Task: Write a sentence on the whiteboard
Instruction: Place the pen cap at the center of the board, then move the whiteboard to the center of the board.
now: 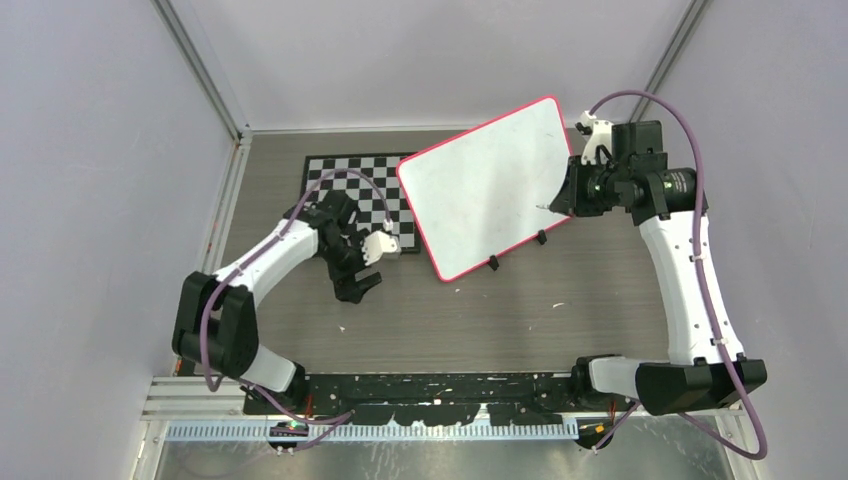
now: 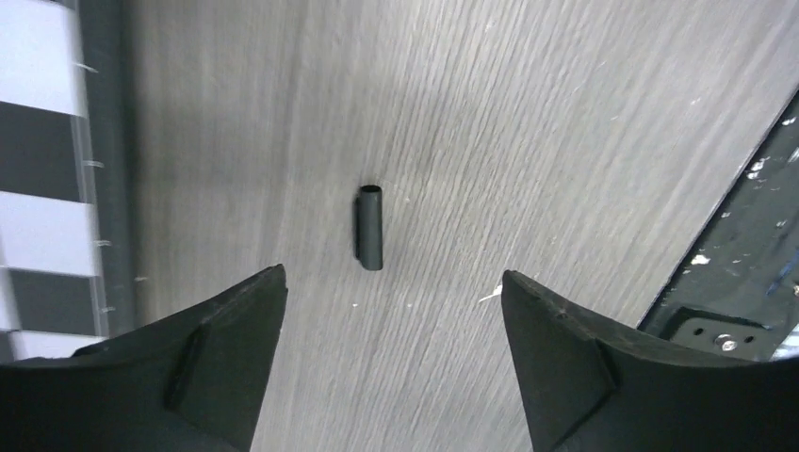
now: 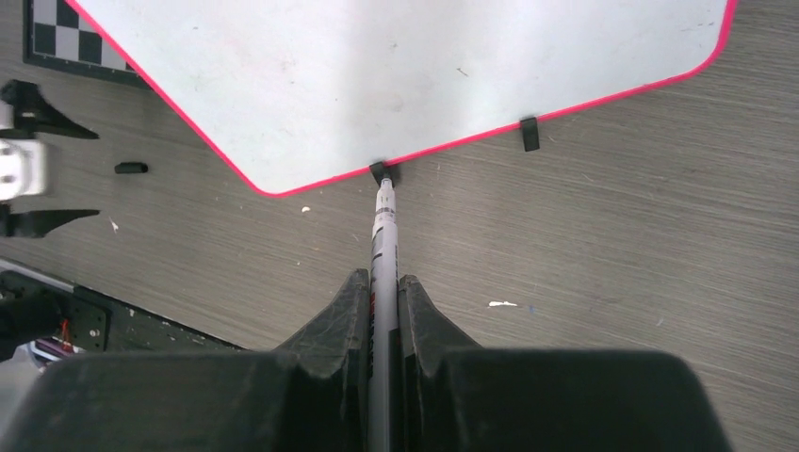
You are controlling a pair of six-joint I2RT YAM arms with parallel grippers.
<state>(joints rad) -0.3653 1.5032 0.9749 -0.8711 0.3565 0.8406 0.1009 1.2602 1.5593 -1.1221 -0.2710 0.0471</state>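
The whiteboard (image 1: pixel 485 190) lies tilted on the table, white with a pink-red frame and two black clips on its near edge. It also shows in the right wrist view (image 3: pixel 424 66). Its surface is blank; no sentence shows. My right gripper (image 1: pixel 566 200) (image 3: pixel 382 279) is shut on a white uncapped marker (image 3: pixel 383 235), whose tip (image 1: pixel 545 207) is by the board's right part. I cannot tell whether it touches. My left gripper (image 1: pixel 358 288) (image 2: pixel 393 275) is open above a small black marker cap (image 2: pixel 371 228) lying on the table.
A black-and-white checkerboard (image 1: pixel 350 185) lies left of the whiteboard, partly under it. The cap (image 3: pixel 131 169) also shows in the right wrist view, left of the board. A black rail (image 1: pixel 430 385) runs along the table's near edge.
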